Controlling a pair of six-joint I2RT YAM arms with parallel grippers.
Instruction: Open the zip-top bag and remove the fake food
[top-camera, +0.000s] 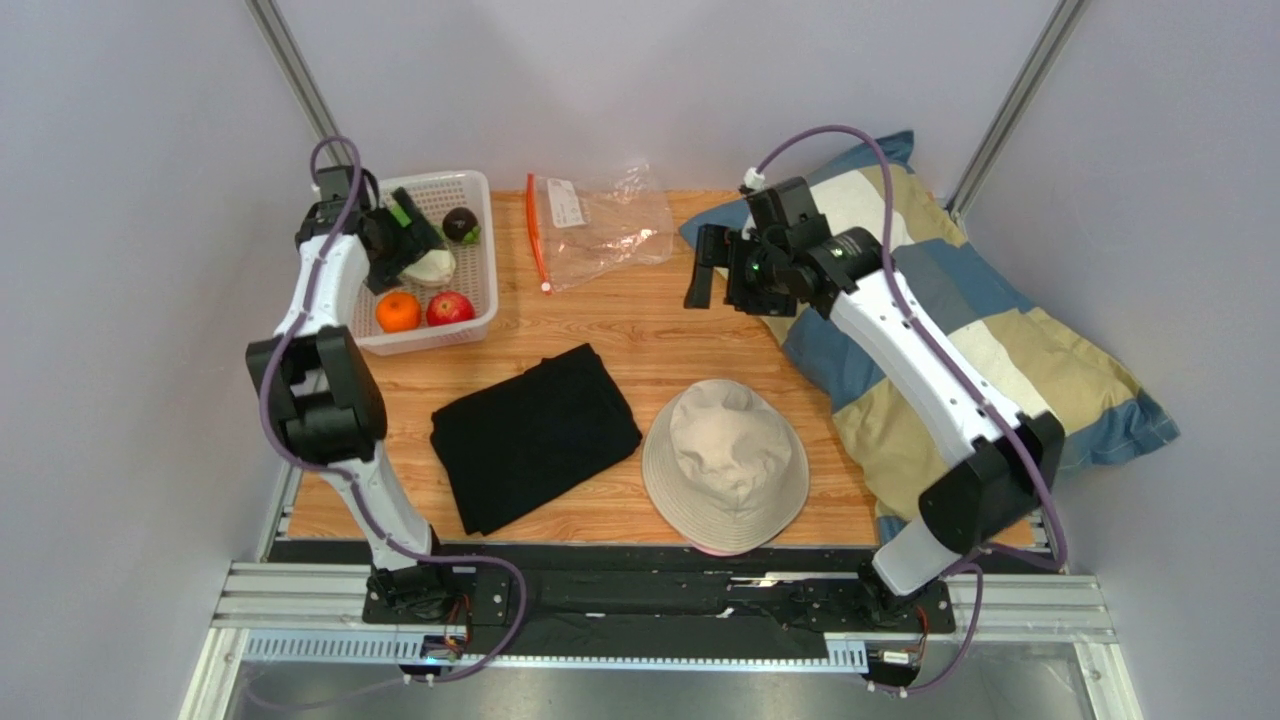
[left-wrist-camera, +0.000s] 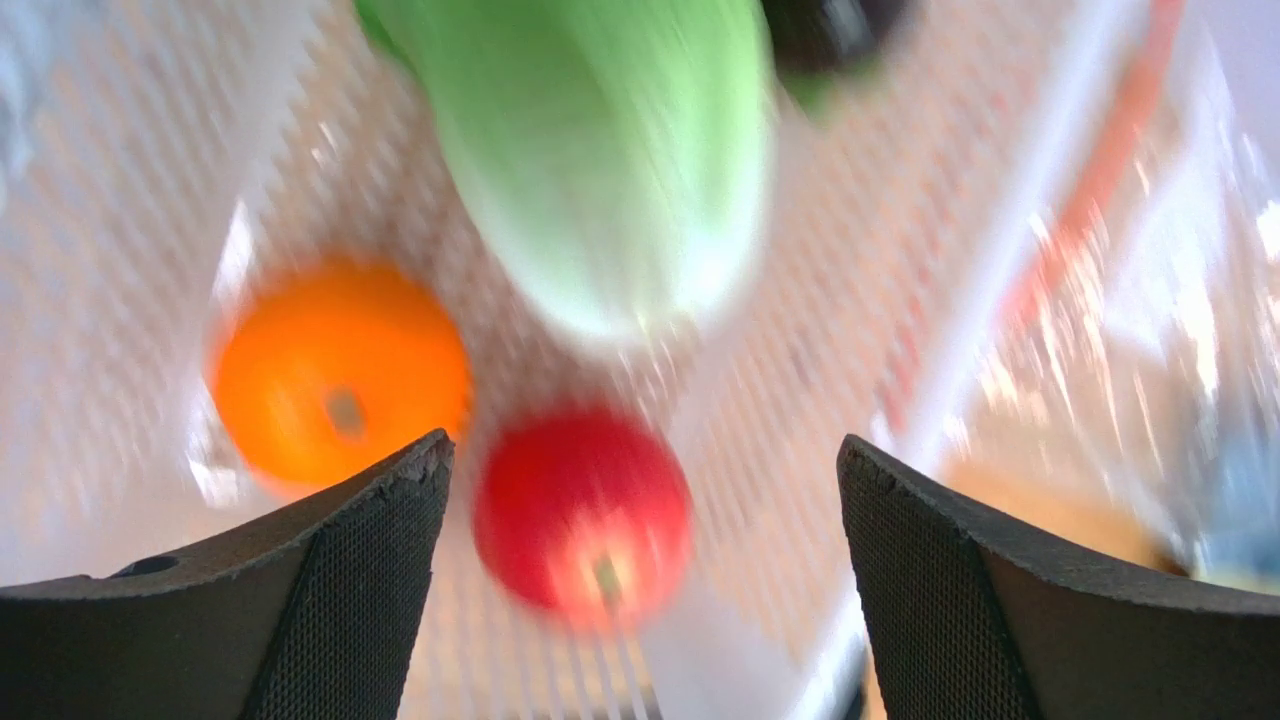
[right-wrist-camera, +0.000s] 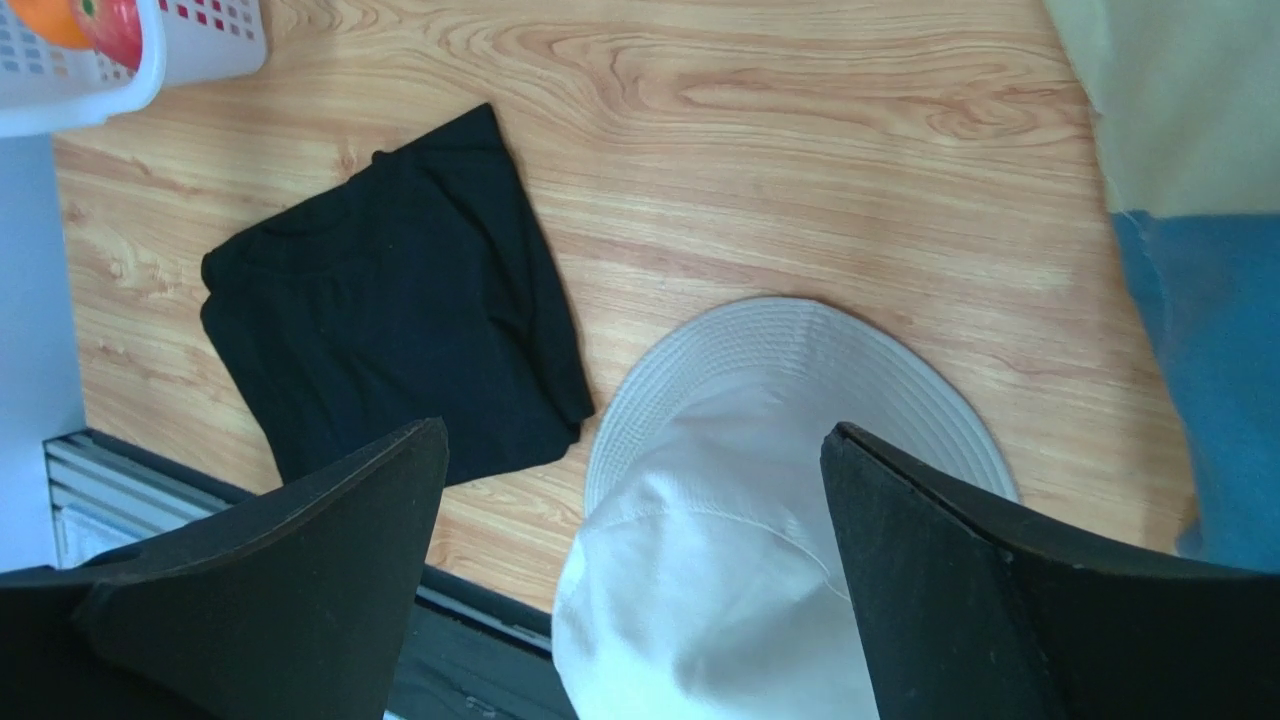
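Note:
The zip-top bag (top-camera: 601, 225) lies flat and empty at the back of the table, its orange-red zip strip (top-camera: 535, 228) on its left edge. The fake food sits in a white mesh basket (top-camera: 478, 225): cabbage (top-camera: 433, 267), dark fruit (top-camera: 461, 225), orange (top-camera: 397, 311) and apple (top-camera: 448, 308). My left gripper (top-camera: 409, 233) hovers open and empty over the basket. Its blurred wrist view shows the cabbage (left-wrist-camera: 616, 150), orange (left-wrist-camera: 338, 375) and apple (left-wrist-camera: 583, 510) between the open fingers (left-wrist-camera: 376, 555). My right gripper (top-camera: 703, 278) is open and empty, raised just right of the bag.
A folded black cloth (top-camera: 534, 432) and a beige bucket hat (top-camera: 726, 462) lie on the near half of the wooden table. A blue and cream pillow (top-camera: 962, 330) lies at the right under the right arm. The right wrist view shows the hat (right-wrist-camera: 721, 510) and the cloth (right-wrist-camera: 391, 345).

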